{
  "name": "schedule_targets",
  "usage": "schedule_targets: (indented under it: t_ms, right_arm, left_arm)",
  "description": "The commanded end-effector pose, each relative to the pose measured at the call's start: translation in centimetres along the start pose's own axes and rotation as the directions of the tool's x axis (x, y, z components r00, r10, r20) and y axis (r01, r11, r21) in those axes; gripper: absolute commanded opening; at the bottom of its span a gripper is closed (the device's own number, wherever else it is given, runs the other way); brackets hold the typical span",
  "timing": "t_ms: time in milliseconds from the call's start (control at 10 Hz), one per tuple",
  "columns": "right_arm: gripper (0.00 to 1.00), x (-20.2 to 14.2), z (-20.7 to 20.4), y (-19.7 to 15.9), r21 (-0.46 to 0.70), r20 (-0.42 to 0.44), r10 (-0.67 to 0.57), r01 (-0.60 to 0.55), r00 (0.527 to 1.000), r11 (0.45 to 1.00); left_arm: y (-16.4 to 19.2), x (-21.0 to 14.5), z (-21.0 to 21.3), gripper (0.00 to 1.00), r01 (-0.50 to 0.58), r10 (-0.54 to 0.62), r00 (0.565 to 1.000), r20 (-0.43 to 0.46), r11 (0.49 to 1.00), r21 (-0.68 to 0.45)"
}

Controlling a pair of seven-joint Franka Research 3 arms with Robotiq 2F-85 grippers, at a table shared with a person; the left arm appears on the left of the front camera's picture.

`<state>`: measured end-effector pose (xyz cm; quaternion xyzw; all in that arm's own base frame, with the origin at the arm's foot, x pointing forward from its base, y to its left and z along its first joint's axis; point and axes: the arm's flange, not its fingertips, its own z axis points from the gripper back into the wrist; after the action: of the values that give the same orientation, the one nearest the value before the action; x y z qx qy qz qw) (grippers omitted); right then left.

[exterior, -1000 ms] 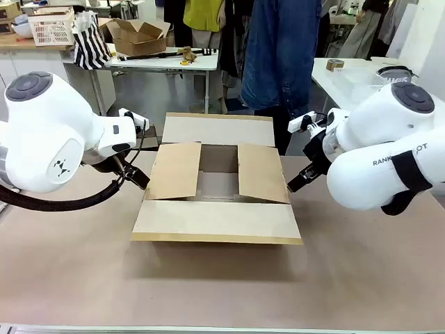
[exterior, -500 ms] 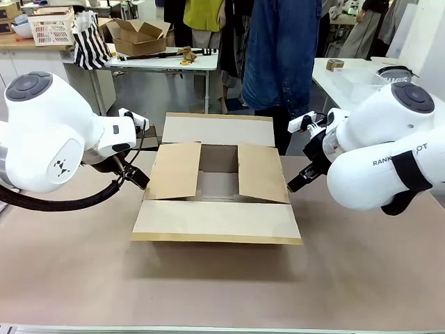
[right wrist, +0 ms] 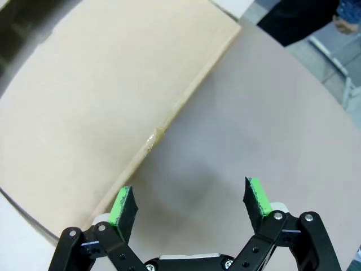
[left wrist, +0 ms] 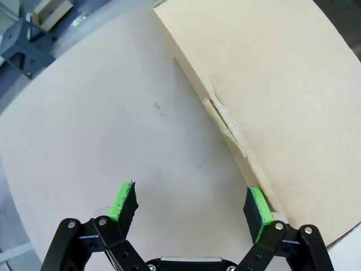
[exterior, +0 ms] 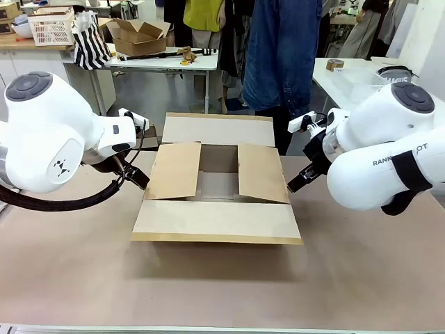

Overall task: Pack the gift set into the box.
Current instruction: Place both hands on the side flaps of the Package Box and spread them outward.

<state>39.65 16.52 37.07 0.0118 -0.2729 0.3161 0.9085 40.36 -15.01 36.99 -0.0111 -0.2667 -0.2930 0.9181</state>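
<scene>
Nothing moved — left gripper (left wrist: 189, 204), right gripper (right wrist: 190, 203) both spread, flanking box (exterior: 215, 221)

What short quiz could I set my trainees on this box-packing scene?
1. True or false: the left tool is shut on the box.
2. The right tool is: A inside the box; B open, beside the box; C gripping a pen.
3. Fill in: the box has ___ flaps.
Key: 1 false; 2 B; 3 four.
</scene>
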Motion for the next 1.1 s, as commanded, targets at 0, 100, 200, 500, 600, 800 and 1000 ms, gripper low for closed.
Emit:
schedule_targets:
  t_ms: [0, 100, 200, 500, 600, 800, 1000]
  right_arm:
    - [1.0, 0.1, 0.1, 0.1, 0.0, 0.006, 0.003, -0.003, 1.0, 1.0]
    - [1.0, 0.0, 0.0, 0.0, 0.0, 0.0, 0.0, 0.0, 1.0, 1.0]
    - [1.0, 0.2, 2.0, 0.0, 0.014, 0.032, 0.004, -0.004, 0.999, 1.0]
    - [1.0, -2.1, 14.6, -0.2, 0.056, 0.064, -0.151, 0.147, 0.986, 0.987]
    - [1.0, -4.2, 18.9, 0.2, 0.014, 0.08, -0.132, 0.131, 0.988, 0.991]
    - [1.0, -6.9, 22.7, 1.2, -0.012, 0.146, -0.105, 0.108, 0.984, 0.994]
    - [1.0, 1.1, 18.5, -1.4, 0.029, 0.107, -0.111, 0.109, 0.988, 0.994]
  left_arm:
    - [-0.2, 0.1, 0.0, 1.0, 0.003, -0.003, 1.0, 0.003, 1.0, -0.002]
    - [0.0, 0.0, 0.0, 1.0, 0.0, 0.0, 1.0, 0.0, 1.0, 0.0]
    - [0.4, 0.9, 2.5, 1.0, 0.019, -0.017, 0.998, 0.054, 0.999, -0.039]
    - [1.8, 0.7, 15.3, 1.0, 0.066, -0.053, 0.995, 0.079, 0.981, -0.18]
    - [1.2, -0.8, 18.8, 1.0, 0.193, -0.164, 0.977, 0.136, 0.95, -0.244]
    - [-0.9, -2.5, 21.2, 1.0, 0.307, -0.275, 0.947, 0.167, 0.928, -0.21]
    - [-0.3, -0.7, 22.0, 1.0, 0.243, -0.213, 0.965, 0.155, 0.946, -0.214]
